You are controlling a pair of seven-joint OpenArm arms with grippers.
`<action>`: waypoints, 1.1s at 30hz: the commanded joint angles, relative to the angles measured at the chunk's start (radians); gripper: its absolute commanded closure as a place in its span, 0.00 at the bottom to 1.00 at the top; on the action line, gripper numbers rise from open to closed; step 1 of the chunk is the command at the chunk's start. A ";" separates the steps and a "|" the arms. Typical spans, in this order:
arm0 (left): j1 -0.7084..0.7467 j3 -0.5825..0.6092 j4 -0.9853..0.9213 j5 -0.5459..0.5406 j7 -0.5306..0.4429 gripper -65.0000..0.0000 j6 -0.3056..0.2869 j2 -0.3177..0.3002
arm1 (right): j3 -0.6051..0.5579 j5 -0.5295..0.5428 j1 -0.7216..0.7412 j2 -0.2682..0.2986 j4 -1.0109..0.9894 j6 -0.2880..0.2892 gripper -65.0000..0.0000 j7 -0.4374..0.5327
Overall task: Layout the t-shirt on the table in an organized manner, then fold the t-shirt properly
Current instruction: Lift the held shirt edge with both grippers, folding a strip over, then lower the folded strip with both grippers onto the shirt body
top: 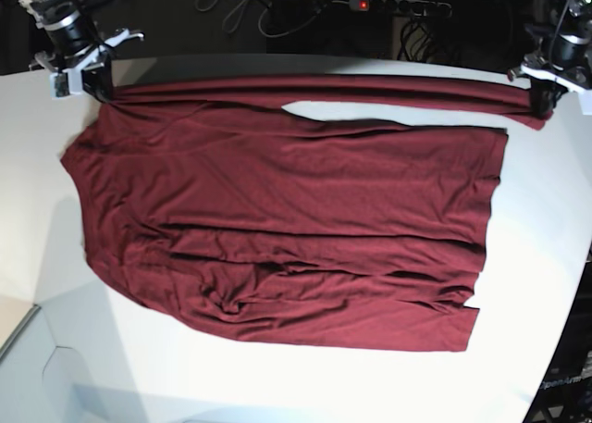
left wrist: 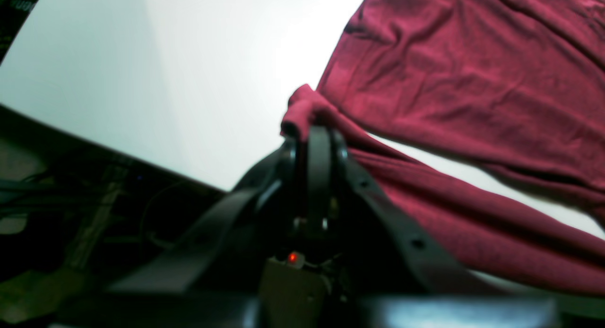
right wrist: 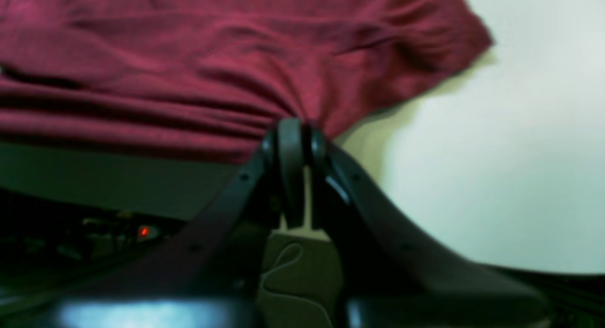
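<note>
Stretching across most of the broad, smooth white table [top: 546, 256], the large plain dark maroon t-shirt [top: 287, 229] lies spread out with its far edge pulled into a taut band between the two arms. In the base view that band runs from the far left corner to the far right corner, and a thin sliver of white tabletop shows between it and the main body of the cloth. The right gripper [top: 92, 79] sits at the far left of the base view, jaws pressed together on the cloth's corner; its wrist view shows the black fingers pinched on a gathered bit of fabric [right wrist: 298, 125], with the shirt fanning away above and bare table to the right. The left gripper [top: 539, 99] sits at the far right of the base view, likewise clamped on the shirt; its wrist view shows a small bunched fold of maroon fabric caught at the fingertips [left wrist: 319, 134], the cloth spreading off to the right. The near part of the shirt carries rumpled creases, heaviest toward the near left, and the right side ends in a fairly straight edge.
</note>
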 commanded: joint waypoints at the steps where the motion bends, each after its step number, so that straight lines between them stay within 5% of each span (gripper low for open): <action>1: 0.001 -0.011 0.011 0.001 -0.031 1.00 0.010 -0.014 | 0.012 -0.003 -0.007 0.005 0.011 0.019 1.00 0.024; 29: -0.258 0.087 -0.223 0.011 -0.030 1.00 0.011 -0.022 | -0.027 -0.003 0.280 0.007 -0.129 0.044 1.00 0.015; 33: -0.283 0.082 -0.223 0.013 -0.030 1.00 0.013 -0.023 | -0.034 -0.003 0.339 0.005 -0.130 0.044 1.00 -0.059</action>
